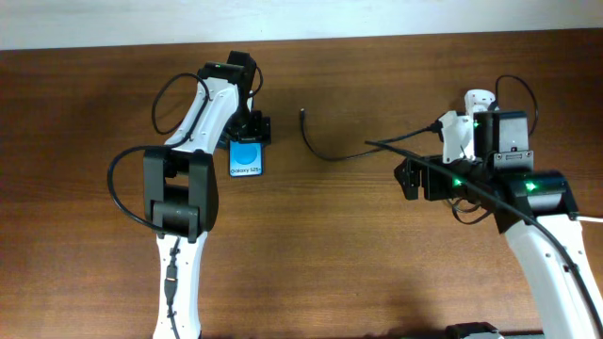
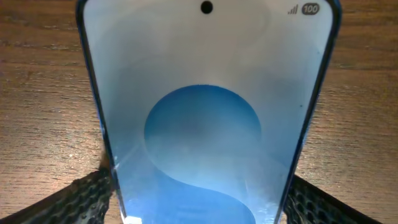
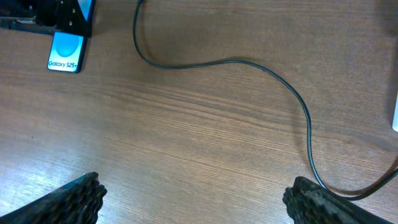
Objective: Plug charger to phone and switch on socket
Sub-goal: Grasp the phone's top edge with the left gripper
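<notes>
The phone (image 1: 247, 158) lies flat on the wooden table (image 1: 330, 273), far and left of centre. The left gripper (image 1: 250, 134) sits over its far end, and in the left wrist view the ribbed fingers (image 2: 87, 199) are only starting to close in on both long edges, so it is not held yet. The right gripper (image 3: 196, 199) hangs above bare wood with its fingers (image 3: 74, 196) spread wide and nothing between them. The black charger cable (image 3: 236, 60) snakes from the right, where the white socket (image 1: 479, 98) is mostly hidden behind the right arm. Its plug tip (image 1: 302, 112) lies free on the table, just right of the phone and apart from it. The step in hand appears to be gripping the phone. The right arm should go far and left, come down over the cable close behind the tip, and pinch there so little slack can flop. The left grip, once closed, should stay put so the phone cannot slide when the tip is pushed in. The port is at the end opposite the camera hole, so use that end when lining up.
</notes>
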Robot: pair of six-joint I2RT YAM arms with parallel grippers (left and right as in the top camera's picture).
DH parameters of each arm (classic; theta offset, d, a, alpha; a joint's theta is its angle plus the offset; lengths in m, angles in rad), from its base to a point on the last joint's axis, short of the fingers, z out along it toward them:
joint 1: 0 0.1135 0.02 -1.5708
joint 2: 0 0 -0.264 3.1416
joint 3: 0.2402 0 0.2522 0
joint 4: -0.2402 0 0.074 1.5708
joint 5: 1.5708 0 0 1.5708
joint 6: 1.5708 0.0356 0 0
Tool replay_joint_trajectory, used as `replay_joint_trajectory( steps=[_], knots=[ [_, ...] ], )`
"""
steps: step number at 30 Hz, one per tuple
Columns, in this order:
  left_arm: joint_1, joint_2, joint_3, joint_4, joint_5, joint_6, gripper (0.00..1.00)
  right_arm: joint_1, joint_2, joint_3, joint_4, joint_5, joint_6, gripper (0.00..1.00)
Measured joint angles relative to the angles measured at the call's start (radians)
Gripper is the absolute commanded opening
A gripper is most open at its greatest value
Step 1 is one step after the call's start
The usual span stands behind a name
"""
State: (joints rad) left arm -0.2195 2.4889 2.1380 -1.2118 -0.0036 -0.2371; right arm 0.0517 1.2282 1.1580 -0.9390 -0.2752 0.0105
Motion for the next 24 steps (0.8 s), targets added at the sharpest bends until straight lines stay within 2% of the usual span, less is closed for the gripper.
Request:
replay_joint_trajectory(
  steps=[4, 6, 11, 15, 20, 24],
  knots=[
    [-0.001, 0.0, 0.0, 0.001, -0.001, -0.01, 0.76, 0.0, 0.003, 0.0, 0.0, 0.0, 0.0, 0.98],
    [-0.002, -0.002, 0.0, 0.001, -0.001, -0.011, 0.67, 0.0, 0.003, 0.0, 0.0, 0.0, 0.0, 0.98],
    [-0.002, -0.002, 0.0, -0.002, -0.002, -0.011, 0.68, 0.0, 0.003, 0.0, 0.0, 0.0, 0.0, 0.98],
    [-0.004, 0.014, 0.046, -0.079, 0.01, -0.011, 0.69, 0.0, 0.003, 0.0, 0.0, 0.0, 0.0, 0.98],
    [-0.007, 0.042, 0.267, -0.208, 0.023, -0.011, 0.71, 0.0, 0.003, 0.0, -0.008, 0.0, 0.0, 0.98],
    [-0.007, 0.042, 0.468, -0.296, 0.023, -0.014, 0.7, 0.0, 0.003, 0.0, -0.01, 0.0, 0.0, 0.98]
  ],
)
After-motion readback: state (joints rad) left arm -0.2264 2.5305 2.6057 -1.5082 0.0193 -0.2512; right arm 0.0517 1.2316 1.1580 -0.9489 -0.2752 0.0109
